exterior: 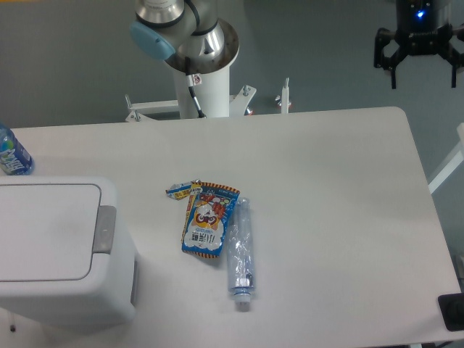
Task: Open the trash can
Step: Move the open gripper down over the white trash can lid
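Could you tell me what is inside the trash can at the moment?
That cannot be seen: the trash can has its flat lid down, covering the whole opening. Only the lid's top and the grey push tab on its right edge show.

White bench (326, 181), rounded far-right corner. Near left: trash can (61, 254), lid shut, grey tab facing right. Centre: snack packet (209, 221) lying flat, small wrapper (181, 191) touching its far-left corner, clear plastic bottle (241, 250) alongside its right edge. Far left edge: blue-labelled bottle (11, 154), partly cut off.
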### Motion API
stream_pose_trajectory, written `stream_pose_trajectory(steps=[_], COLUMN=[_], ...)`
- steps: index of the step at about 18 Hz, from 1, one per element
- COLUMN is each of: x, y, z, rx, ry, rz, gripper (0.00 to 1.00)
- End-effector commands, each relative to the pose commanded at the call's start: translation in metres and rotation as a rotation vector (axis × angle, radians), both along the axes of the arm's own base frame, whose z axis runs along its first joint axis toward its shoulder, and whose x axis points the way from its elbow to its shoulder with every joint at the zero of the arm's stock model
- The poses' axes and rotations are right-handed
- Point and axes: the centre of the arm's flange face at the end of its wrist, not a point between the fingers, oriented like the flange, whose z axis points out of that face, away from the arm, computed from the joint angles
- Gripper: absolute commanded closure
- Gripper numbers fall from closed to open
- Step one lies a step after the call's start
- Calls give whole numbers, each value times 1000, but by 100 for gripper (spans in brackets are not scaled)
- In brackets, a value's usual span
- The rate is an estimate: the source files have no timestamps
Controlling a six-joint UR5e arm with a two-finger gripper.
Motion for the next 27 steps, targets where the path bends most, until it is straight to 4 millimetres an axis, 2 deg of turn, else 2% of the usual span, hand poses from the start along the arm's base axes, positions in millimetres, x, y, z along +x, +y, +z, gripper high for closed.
stream_pose_trajectory(steps=[5, 7, 10, 14, 17, 20, 25, 27], x=[8, 13, 29, 51, 75, 103, 151, 165], y=[3, 8, 41, 76, 112, 157, 215, 230], z=[7, 11, 15, 18, 15, 14, 6, 2], rx=[10, 52, 131, 199, 263, 339, 437, 481], ry=[10, -5, -38, -45, -98, -150, -275, -368], rz=[4, 86, 198, 260, 347, 412, 438, 444], gripper=[0, 0, 0, 0, 0, 0, 0, 0])
